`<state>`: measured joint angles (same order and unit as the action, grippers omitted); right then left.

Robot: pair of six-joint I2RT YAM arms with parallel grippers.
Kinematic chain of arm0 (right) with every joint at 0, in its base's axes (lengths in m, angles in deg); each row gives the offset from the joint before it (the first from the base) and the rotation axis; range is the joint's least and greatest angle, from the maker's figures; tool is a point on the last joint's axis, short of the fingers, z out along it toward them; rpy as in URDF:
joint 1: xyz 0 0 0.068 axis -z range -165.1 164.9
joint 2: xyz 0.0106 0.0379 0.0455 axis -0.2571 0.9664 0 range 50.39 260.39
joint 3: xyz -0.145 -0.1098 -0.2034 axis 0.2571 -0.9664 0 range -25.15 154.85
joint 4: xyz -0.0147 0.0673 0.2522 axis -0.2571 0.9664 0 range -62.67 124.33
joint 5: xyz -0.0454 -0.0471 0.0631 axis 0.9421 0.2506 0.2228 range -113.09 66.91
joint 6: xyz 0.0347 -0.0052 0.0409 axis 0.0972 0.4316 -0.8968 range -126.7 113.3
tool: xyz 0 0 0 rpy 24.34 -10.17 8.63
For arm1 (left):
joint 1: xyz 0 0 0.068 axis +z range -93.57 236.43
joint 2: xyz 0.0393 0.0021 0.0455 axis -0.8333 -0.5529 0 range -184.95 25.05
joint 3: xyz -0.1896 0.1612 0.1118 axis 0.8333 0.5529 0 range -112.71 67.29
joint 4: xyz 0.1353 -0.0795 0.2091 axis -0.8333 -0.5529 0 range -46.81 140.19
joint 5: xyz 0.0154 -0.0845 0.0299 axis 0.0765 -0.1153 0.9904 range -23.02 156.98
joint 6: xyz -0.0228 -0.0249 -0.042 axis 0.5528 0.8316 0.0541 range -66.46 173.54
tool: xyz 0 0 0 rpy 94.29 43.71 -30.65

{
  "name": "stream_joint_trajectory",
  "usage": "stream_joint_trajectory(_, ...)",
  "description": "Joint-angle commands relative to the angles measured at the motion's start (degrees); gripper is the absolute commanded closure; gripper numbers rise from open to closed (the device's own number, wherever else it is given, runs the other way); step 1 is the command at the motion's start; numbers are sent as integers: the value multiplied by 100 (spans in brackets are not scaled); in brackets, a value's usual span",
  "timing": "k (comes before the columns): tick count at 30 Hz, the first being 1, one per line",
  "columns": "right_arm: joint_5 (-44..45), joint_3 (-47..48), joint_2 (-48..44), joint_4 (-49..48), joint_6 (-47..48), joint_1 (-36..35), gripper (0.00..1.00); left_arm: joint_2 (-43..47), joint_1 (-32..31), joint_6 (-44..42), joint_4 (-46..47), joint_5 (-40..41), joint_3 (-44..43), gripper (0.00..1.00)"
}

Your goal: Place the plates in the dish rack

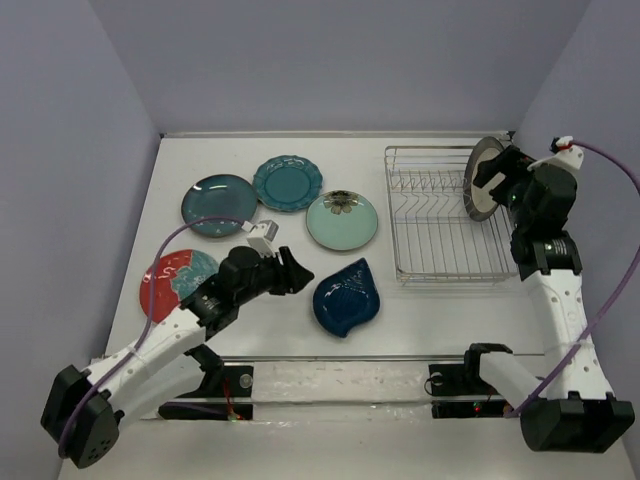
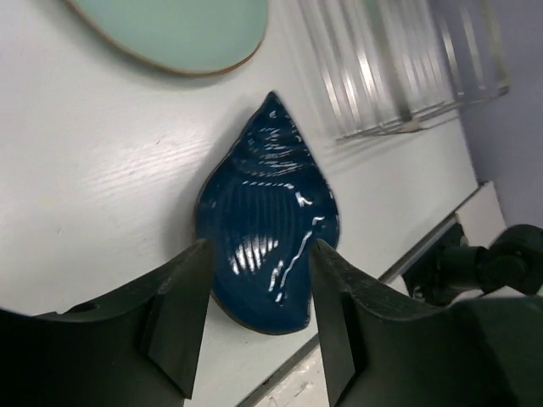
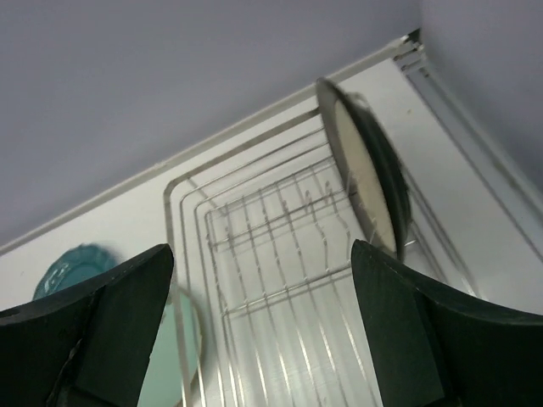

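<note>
The silver wire dish rack (image 1: pixel 392 215) stands at the right. A brown-rimmed cream plate (image 1: pixel 483 178) stands on edge at its far right end. My right gripper (image 1: pixel 500 172) is open beside that plate, not holding it; in the right wrist view (image 3: pixel 263 263) the plate (image 3: pixel 361 178) stands past the right finger. Flat on the table lie a dark teal round plate (image 1: pixel 218 204), a teal scalloped plate (image 1: pixel 287 183), a mint flower plate (image 1: pixel 342 220), a red-rimmed teal plate (image 1: pixel 177 281) and a navy leaf-shaped plate (image 1: pixel 346 296). My left gripper (image 1: pixel 300 275) is open and empty just left of the leaf plate (image 2: pixel 263 212).
The left arm lies over part of the red-rimmed plate. The table's near edge rail (image 1: pixel 330 360) runs just below the leaf plate. Purple walls close in the table at the back and sides. The rack (image 2: pixel 399 76) and the mint plate (image 2: pixel 170 30) show in the left wrist view.
</note>
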<state>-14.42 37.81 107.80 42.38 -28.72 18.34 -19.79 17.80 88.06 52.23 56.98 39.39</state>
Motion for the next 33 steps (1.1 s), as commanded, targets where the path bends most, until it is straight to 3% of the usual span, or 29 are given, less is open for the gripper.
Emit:
stream_joint_trajectory(1,-1373,-591,-544,-116,-399,-335,9,-954,-153,590,823,595,636,42)
stream_joint_trajectory(4,-1822,-1048,-827,-178,-435,-450,9,-1746,-250,582,1148,798,716,42)
stream_joint_trajectory(11,-2422,-2006,-1372,-528,-671,-704,10,-3179,-469,441,1886,77,382,40)
stream_joint_trajectory(17,-2563,-2534,-1293,-670,-672,-906,11,-3102,-505,766,1827,533,522,43)
stream_joint_trajectory(21,-2501,-2613,-1329,-723,-654,-959,11,-2276,-505,1188,1685,1210,715,42)
stream_joint_trajectory(26,-2519,-2587,-1302,-749,-663,-1021,11,-1835,-505,1399,1948,826,760,36)
stream_joint_trajectory(33,-2519,-2613,-1250,-811,-716,-1135,11,-2934,-794,925,2054,201,198,34)
